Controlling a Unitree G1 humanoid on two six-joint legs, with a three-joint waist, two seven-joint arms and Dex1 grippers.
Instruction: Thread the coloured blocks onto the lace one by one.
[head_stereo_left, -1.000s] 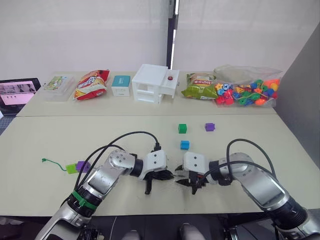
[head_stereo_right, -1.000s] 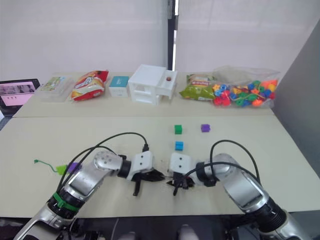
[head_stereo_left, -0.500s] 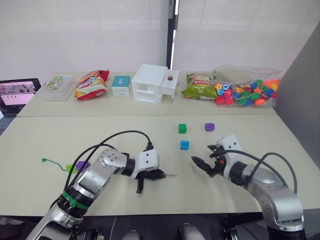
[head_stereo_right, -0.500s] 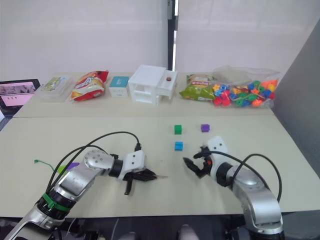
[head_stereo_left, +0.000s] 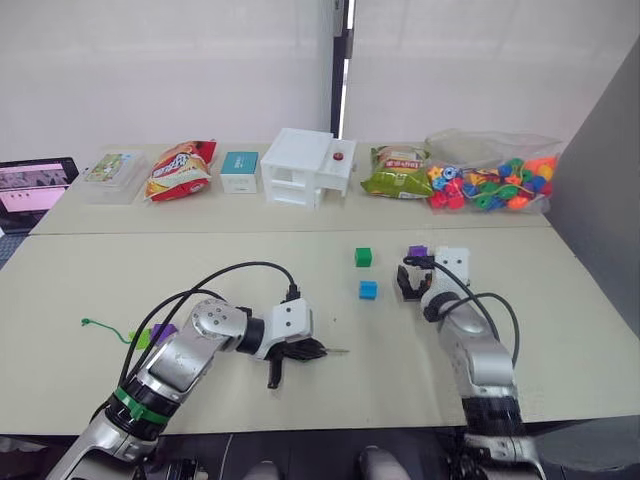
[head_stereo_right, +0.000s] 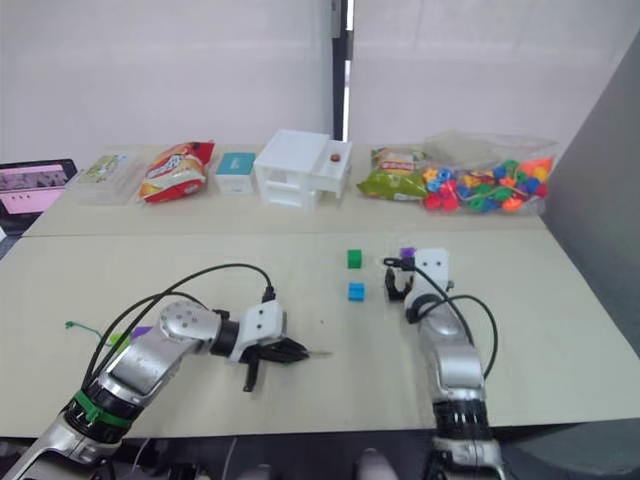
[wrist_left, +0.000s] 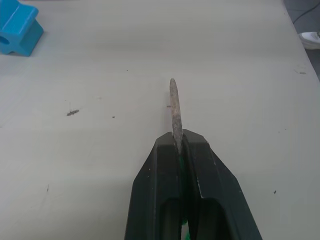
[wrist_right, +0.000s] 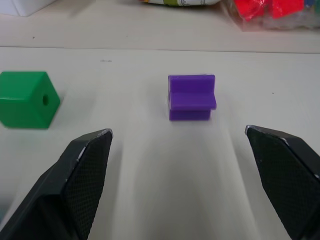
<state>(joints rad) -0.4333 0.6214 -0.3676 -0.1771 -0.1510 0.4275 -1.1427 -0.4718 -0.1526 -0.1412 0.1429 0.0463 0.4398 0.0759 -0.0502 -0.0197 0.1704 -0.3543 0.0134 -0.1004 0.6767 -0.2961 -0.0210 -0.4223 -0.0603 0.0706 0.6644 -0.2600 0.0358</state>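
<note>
My left gripper (head_stereo_left: 303, 351) is shut on the lace's stiff grey tip (wrist_left: 174, 107), which sticks out past the fingertips just above the table. The green lace runs back to its knot (head_stereo_left: 88, 322) at the far left, with a purple block (head_stereo_left: 163, 331) and a lime green block (head_stereo_left: 143, 338) on it. My right gripper (wrist_right: 180, 137) is open wide and faces another purple block (wrist_right: 191, 96), a short way in front of it. The dark green block (head_stereo_left: 364, 257) and the blue block (head_stereo_left: 369, 290) lie loose to its left.
Along the back of the table stand a white box (head_stereo_left: 305, 166), snack bags (head_stereo_left: 183, 168), a small teal box (head_stereo_left: 240, 170) and a clear bag of bright beads (head_stereo_left: 492, 184). A tablet (head_stereo_left: 32, 182) lies at the far left. Black cables (head_stereo_left: 235, 280) loop over my left arm.
My right gripper has left the spot beside the left gripper, swung back and to the right, and now stands open by the purple block. The left gripper has shifted slightly left, holding the tip.
</note>
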